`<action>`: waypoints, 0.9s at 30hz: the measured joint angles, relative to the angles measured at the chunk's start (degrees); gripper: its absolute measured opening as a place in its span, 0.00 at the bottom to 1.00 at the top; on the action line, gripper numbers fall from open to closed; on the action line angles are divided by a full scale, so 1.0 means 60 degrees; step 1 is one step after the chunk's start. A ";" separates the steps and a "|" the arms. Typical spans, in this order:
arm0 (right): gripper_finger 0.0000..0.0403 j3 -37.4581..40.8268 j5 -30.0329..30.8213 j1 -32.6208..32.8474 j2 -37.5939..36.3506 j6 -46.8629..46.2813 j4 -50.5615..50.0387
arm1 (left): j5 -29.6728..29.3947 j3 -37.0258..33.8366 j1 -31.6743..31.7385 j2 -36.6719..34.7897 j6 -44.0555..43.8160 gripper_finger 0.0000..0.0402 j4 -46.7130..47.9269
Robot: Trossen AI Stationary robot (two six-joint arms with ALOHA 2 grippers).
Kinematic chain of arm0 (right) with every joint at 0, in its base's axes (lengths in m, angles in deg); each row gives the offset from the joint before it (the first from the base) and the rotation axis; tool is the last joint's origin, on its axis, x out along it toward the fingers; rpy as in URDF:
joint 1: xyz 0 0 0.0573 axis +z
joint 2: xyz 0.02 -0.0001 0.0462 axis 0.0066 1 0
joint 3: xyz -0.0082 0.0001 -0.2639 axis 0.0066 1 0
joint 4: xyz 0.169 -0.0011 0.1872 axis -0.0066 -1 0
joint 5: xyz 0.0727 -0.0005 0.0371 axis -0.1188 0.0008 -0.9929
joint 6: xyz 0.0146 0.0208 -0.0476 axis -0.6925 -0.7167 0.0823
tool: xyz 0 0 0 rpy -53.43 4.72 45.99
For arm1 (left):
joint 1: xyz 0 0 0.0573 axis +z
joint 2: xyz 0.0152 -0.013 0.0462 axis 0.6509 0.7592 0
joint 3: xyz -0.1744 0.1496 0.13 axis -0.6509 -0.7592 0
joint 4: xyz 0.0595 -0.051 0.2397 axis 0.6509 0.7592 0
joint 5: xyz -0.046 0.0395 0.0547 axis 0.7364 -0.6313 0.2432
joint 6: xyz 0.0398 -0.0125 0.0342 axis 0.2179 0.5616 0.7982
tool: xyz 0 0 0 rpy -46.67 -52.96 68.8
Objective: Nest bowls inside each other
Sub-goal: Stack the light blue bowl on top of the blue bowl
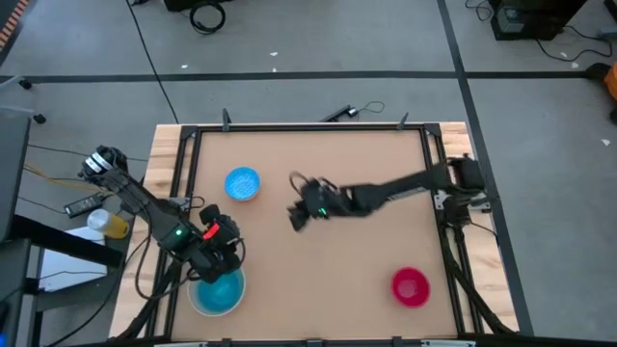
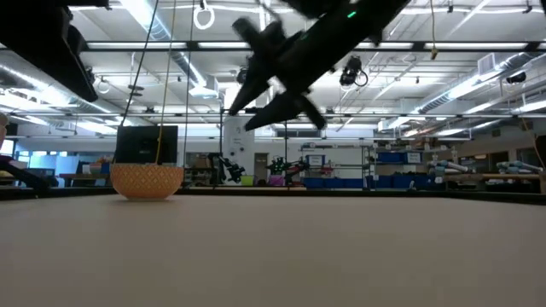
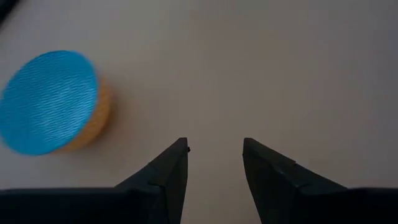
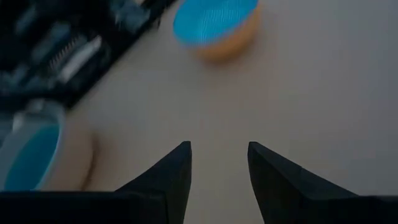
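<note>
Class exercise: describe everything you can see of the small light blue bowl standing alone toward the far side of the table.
The light blue bowl is small and round, its inside a bright blue with a fine ribbed or woven-looking texture. In both wrist views its outer wall looks orange-tan, and the low view shows a patterned tan side. It stands upright, mouth up, on the bare table, left of centre toward the far edge. Nothing sits in it and nothing touches it; both grippers are clear of it.
</note>
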 joint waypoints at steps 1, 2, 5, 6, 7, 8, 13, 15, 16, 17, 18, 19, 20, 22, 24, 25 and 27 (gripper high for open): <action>0.41 -0.0264 -0.0199 -0.0294 0.0279 0.0153 0.0176 | 0.0034 0.0000 0.0113 0.0000 -0.0017 0.39 0.0235; 0.41 -0.0550 -0.0337 -0.0543 0.0597 0.0268 0.0274 | 0.0116 0.0000 0.0213 0.0000 -0.0056 0.39 0.0469; 0.41 -0.1457 -0.0526 -0.1102 0.1492 0.0664 0.0219 | 0.0310 0.0000 0.0474 0.0000 -0.0145 0.39 0.0910; 0.41 -0.1774 -0.0523 -0.1223 0.1759 0.0741 0.0218 | 0.0317 0.0000 0.0531 0.0000 -0.0163 0.39 0.0997; 0.41 -0.2120 -0.0511 -0.1333 0.2016 0.0792 0.0226 | 0.0301 0.0000 0.0587 0.0000 -0.0161 0.39 0.1035; 0.41 -0.2461 -0.0514 -0.1433 0.2235 0.0873 0.0244 | 0.0220 0.0000 0.0652 0.0000 -0.0156 0.39 0.1027; 0.41 -0.4346 -0.0671 -0.1830 0.3536 0.1256 -0.0108 | -0.0262 0.0000 0.1034 0.0000 -0.0170 0.39 0.0887; 0.41 -0.5166 -0.0705 -0.1916 0.4032 0.1437 -0.0495 | -0.0299 0.0000 0.1148 0.0000 -0.0170 0.39 0.0707; 0.41 -0.5609 -0.0752 -0.1957 0.4231 0.1458 -0.0734 | -0.0313 0.0000 0.1195 0.0000 -0.0167 0.39 0.0675; 0.41 -0.6046 -0.0763 -0.1979 0.4455 0.1466 -0.1131 | -0.0314 -0.0001 0.1204 0.0000 -0.0168 0.39 0.0654; 0.41 -0.6479 -0.0747 -0.2009 0.4658 0.1470 -0.1458 | -0.0321 0.0000 0.1204 0.0000 -0.0169 0.39 0.0644; 0.41 -0.6925 -0.0712 -0.2028 0.4862 0.1465 -0.1924 | -0.0344 0.0000 0.1204 0.0000 -0.0167 0.39 0.0618; 0.41 -0.7341 -0.0575 -0.2031 0.5081 0.1459 -0.2426 | -0.0343 0.0000 0.1202 0.0000 -0.0159 0.39 0.0578; 0.41 -0.8156 -0.0315 -0.2060 0.5499 0.1452 -0.3332 | -0.0346 0.0000 0.1183 0.0000 -0.0109 0.39 0.0570; 0.41 -0.8836 -0.0154 -0.2094 0.5840 0.1440 -0.4018 | -0.0346 0.0000 0.1183 0.0000 -0.0102 0.39 0.0574; 0.41 -0.9141 -0.0071 -0.2112 0.6022 0.1403 -0.4276 | -0.0346 0.0000 0.1183 0.0000 -0.0102 0.39 0.0569; 0.41 -0.9658 -0.0052 -0.2161 0.6338 0.1383 -0.4588 | -0.0350 0.0000 0.1183 0.0000 -0.0098 0.39 0.0569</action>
